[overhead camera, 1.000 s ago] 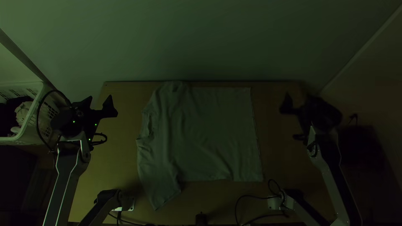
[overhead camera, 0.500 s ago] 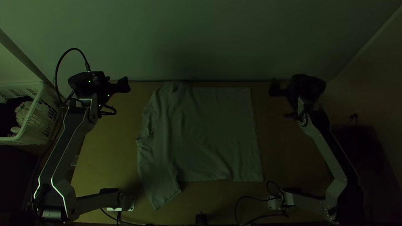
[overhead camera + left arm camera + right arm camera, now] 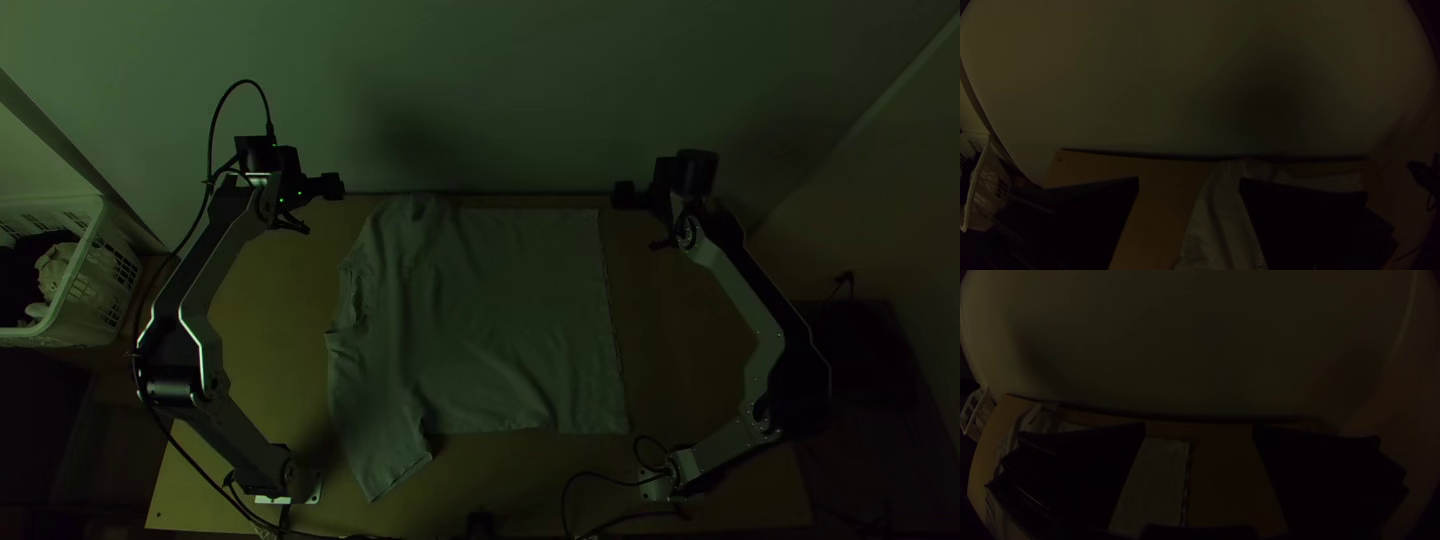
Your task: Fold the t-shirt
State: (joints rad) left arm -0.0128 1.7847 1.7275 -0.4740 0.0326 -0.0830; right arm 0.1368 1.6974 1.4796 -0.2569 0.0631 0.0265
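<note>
The pale t-shirt (image 3: pixel 500 320) lies spread on the table, its neck side at the left with some creases, one sleeve reaching toward the near edge. Left gripper (image 3: pixel 325 187) is off the shirt's far left corner, near the table's far edge. Right gripper (image 3: pixel 628 195) is just beyond the shirt's far right corner. In the left wrist view the left gripper (image 3: pixel 1189 182) stands open, with table and part of the t-shirt (image 3: pixel 1225 220) visible between its fingers. The right gripper (image 3: pixel 1199 430) is likewise open in its wrist view, over the hem side of the t-shirt (image 3: pixel 1155 485).
A white basket (image 3: pixel 95 270) with cloth in it stands left of the table (image 3: pixel 260 350). A pale wall (image 3: pixel 480 90) rises behind the far edge. Black cables (image 3: pixel 600 472) run along the near edge between the arm bases.
Both grippers have moved toward the table's far edge and inward, the left one to the right and the right one to the left. The t-shirt lies as before.
</note>
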